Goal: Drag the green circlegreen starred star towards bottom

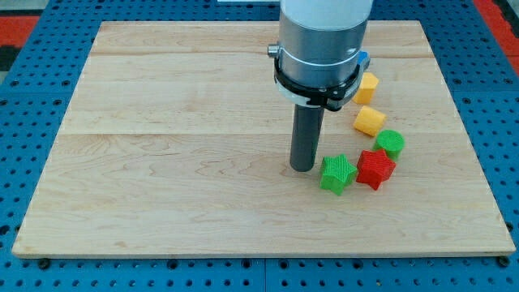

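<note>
My tip (303,168) rests on the wooden board (162,162) just at the view's left of the green star (337,173), very close to it or perhaps touching its left edge; I cannot tell which. The rod is only a plain stick, so it has no opening and it holds nothing, it can only push. The green star lies in the right half of the board, a little below the middle, and the red star (375,169) touches it, or almost, on the view's right. The green circle (390,143) sits just above the red star, and two yellow blocks (369,121) (366,87) stand further toward the view's top, with a small blue piece (364,59) showing beside the arm's body. I judge that from this side a push would send the star to the right, into the red star, and not to the bottom. To do the step well, the tip should first go around to the top side of the green star, at the middle of its upper edge, then move slowly and straight toward the view's bottom. If the contact is off-centre, the star may turn and slip away, so small corrections are needed
</note>
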Tool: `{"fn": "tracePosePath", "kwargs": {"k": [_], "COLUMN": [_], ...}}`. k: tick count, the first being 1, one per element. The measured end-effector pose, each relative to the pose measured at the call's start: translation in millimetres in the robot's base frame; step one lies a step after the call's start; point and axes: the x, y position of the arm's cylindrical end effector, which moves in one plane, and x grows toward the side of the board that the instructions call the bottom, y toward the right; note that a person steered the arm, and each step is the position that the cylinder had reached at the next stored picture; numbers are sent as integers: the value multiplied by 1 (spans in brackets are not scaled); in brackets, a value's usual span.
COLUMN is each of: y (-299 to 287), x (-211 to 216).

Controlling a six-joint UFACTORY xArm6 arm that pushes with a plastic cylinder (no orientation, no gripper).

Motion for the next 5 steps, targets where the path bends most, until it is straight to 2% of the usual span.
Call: {"fn": "tracePosePath", "kwargs": {"k": [2,3,4,5], "y": [49,54,44,69], "x": [7,7,-7,-45]}}
